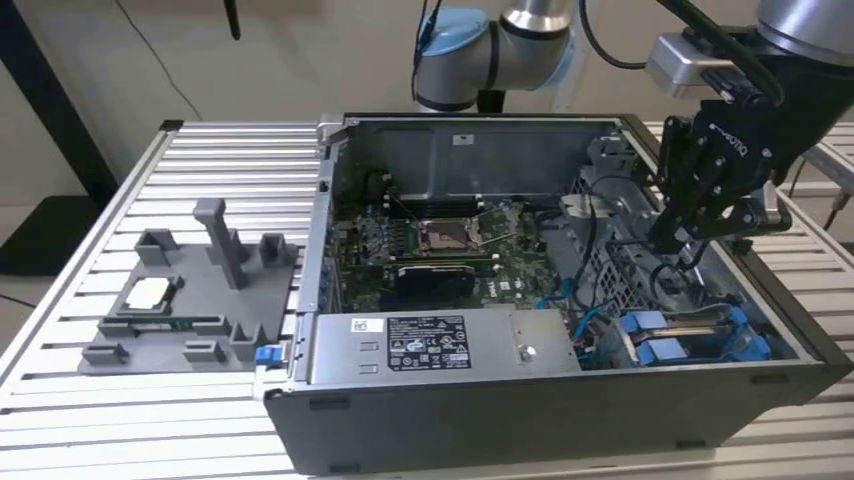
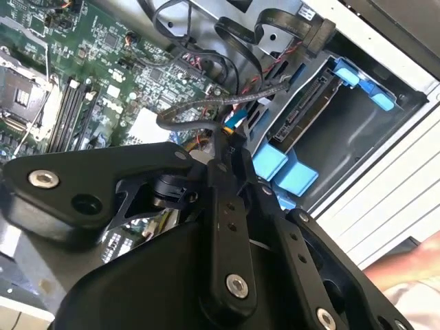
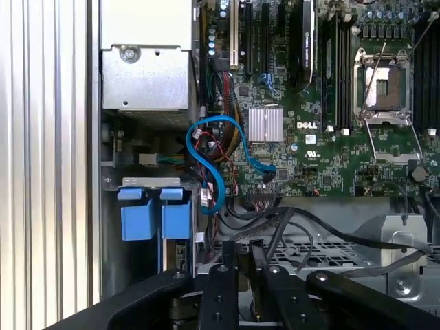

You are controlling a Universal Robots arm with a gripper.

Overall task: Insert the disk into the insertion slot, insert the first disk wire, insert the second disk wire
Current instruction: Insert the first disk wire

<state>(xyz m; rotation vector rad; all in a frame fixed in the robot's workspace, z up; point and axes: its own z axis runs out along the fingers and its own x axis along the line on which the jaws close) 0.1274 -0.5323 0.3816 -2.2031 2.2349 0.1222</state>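
Note:
The disk [image 1: 697,333], silver in its blue frame [image 2: 283,170], lies in the insertion slot at the case's front corner on the exterior view's right. Its connector edge [image 2: 307,110] faces the cables. My gripper [image 1: 671,243] hangs inside the open case just above and behind the disk bay. In the second wrist view the gripper [image 2: 231,146] is shut on the end of a thin dark wire [image 2: 196,104] with a small blue and yellow tip [image 2: 233,124]. This tip is a short way from the disk's connector edge. The first wrist view has the fingers [image 3: 223,289] near the blue tabs [image 3: 157,218].
The grey power-supply box [image 1: 441,345] sits along the case's front. The motherboard [image 1: 441,240] fills the floor, and a blue cable [image 3: 206,155] loops beside it. Black cables [image 2: 275,27] bunch over the metal drive cage [image 3: 330,251]. A grey fixture [image 1: 187,300] stands outside on the slatted table.

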